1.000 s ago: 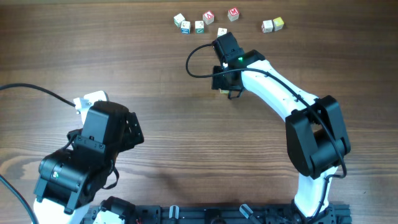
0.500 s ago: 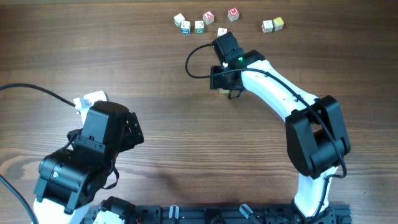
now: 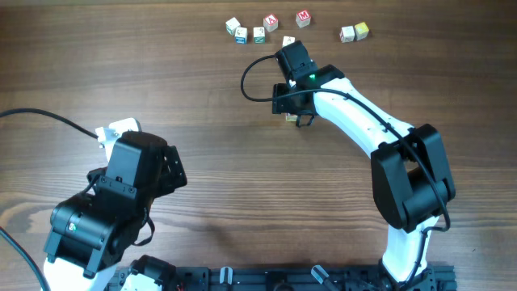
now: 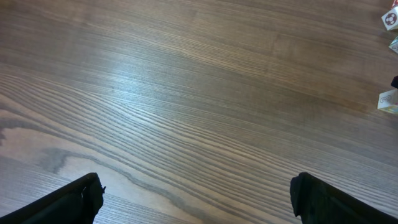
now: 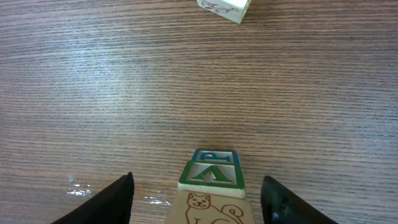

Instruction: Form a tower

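Right gripper (image 5: 198, 186) nudges a touch to the left over the last second, and its jaws come wider apart. In the wrist view both dark fingers (image 5: 118, 199) stand spread on either side of the tower (image 5: 210, 177), with bare wood showing between each finger and the cubes. Nothing is pinched, nothing touched.

And the tower stands! From the right wrist we see three faces stepped one behind the next: a blue-framed one farthest, a green-framed letter in the middle, and a brown dog print nearest the camera. From overhead only a sliver of cream cube (image 3: 291, 118) peeks out beneath the gripper, right of centre on the table (image 3: 202, 105) and a little way below the row of loose cubes (image 3: 258, 35) along the far edge. One of those strays, a single cube (image 5: 225, 6), sits at the top of the right wrist picture, well apart from the stack.

Over on the other side, the left gripper (image 4: 196, 186) hangs above plain wood, fingers spread to the frame's corners and holding nothing. A few cubes (image 4: 388, 101) just clip its right edge.
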Motion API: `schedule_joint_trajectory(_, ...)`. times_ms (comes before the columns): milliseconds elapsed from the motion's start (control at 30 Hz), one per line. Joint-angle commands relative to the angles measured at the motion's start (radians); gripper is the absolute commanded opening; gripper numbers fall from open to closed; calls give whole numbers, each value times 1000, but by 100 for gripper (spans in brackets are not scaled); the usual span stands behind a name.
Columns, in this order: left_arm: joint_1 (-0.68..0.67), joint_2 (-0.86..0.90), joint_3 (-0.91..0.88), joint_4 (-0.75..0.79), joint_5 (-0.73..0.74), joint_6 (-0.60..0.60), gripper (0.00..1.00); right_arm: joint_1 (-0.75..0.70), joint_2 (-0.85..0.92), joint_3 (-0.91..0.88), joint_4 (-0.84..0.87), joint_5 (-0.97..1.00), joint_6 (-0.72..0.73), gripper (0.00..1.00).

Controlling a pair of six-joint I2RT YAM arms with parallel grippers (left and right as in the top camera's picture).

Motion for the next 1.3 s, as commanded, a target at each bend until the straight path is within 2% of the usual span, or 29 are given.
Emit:
schedule_joint_trajectory(0,6,0,-3,0,-2,-10,100,3,-31,21,-2,16,5,71)
schedule_joint_trajectory(133,6,0,-3,0,-2,-10,100,3,-31,21,-3,16,5,75)
schedule_joint_trajectory(333,6,0,-3,0,-2,-10,100,3,-31,-10,-1,39,30,74)
schedule_joint_trajectory(567,6,0,-3,0,-2,-10,100,3,-31,-10,-3,39,28,54)
schedule_joint_trajectory(700,6,0,-3,0,-2,-10,100,3,-31,-10,-2,39,27,52)
schedule_joint_trajectory(1000,6,0,-3,0,-2,-10,100,3,-31,-10,4,39,0,42)
schedule_joint_trajectory(1267,6,0,-3,0,-2,-10,100,3,-31,-10,13,39,-23,39)
